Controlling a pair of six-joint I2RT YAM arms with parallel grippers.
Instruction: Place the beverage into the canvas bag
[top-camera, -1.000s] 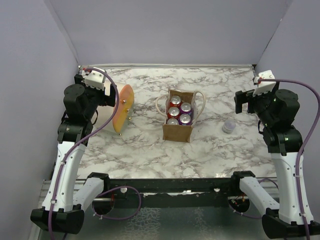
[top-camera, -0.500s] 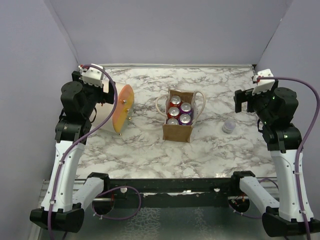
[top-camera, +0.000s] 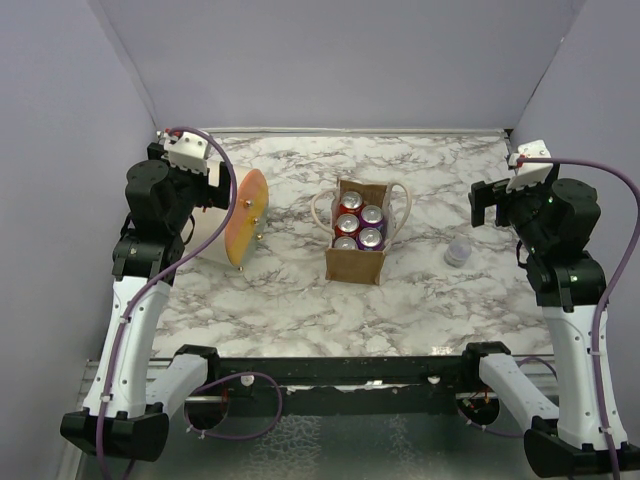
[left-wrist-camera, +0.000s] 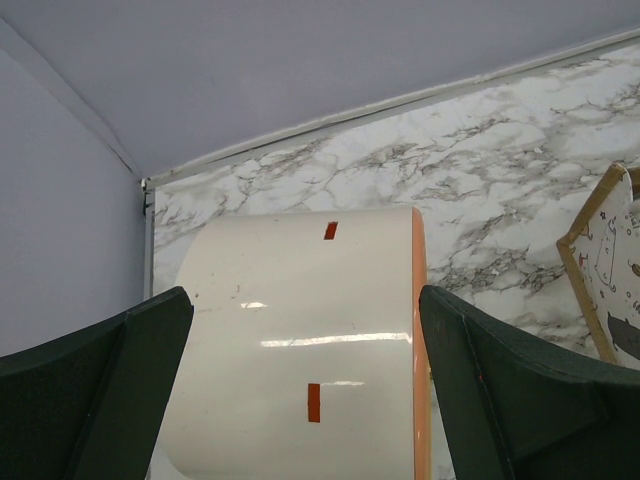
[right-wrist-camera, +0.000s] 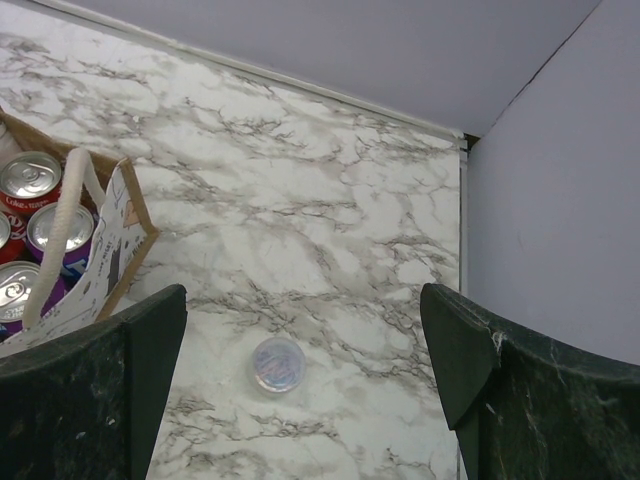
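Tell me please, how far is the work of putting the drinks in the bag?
Done: several cans stand inside the canvas bag. In hand: nothing; the left hand and the right hand are open and empty, away from the bag. Left: apparently nothing; no can shows outside the bag.

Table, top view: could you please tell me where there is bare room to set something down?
Bare: the near strip of table before the bag, and the strip behind it. Crowded: cans fill the bag; cylinder left, cup right.
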